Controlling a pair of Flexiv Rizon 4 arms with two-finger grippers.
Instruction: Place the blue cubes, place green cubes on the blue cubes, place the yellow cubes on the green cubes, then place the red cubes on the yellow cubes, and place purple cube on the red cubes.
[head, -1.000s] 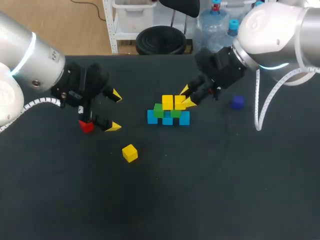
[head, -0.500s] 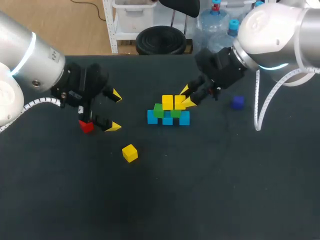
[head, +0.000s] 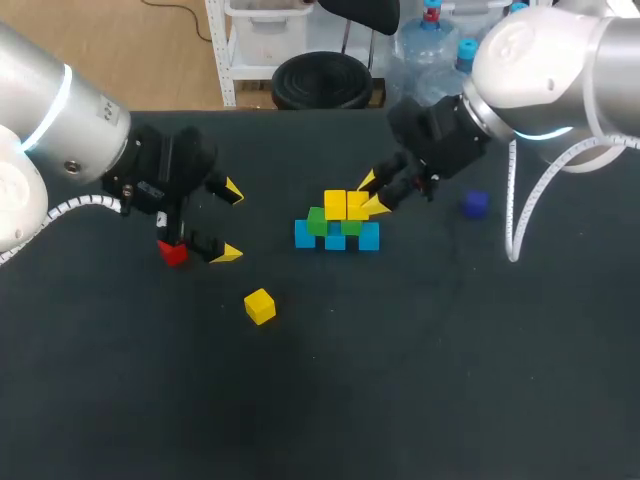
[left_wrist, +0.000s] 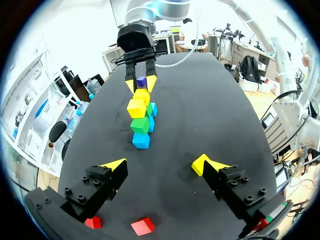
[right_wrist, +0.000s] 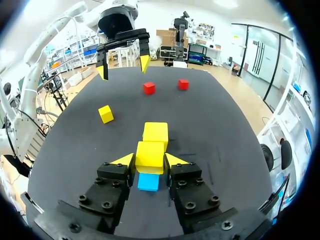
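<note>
Three blue cubes (head: 335, 240), two green cubes (head: 318, 221), three yellow cubes (head: 260, 305), two red cubes (right_wrist: 149, 88), one purple cube (head: 475, 205). The right claw (right_wrist: 150, 159) clamps one stacked yellow cube (right_wrist: 150, 150); the left claw (left_wrist: 158, 163) is spread apart.

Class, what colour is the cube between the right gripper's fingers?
Yellow. The cube in the right gripper shows best in the right wrist view.

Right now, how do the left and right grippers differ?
The left gripper is open and holds nothing; the right gripper is shut on a yellow cube. The left is off to the side by a red cube; the right is at the stack, its cube level with the other yellow cube there. Both have two yellow-tipped fingers.
</note>
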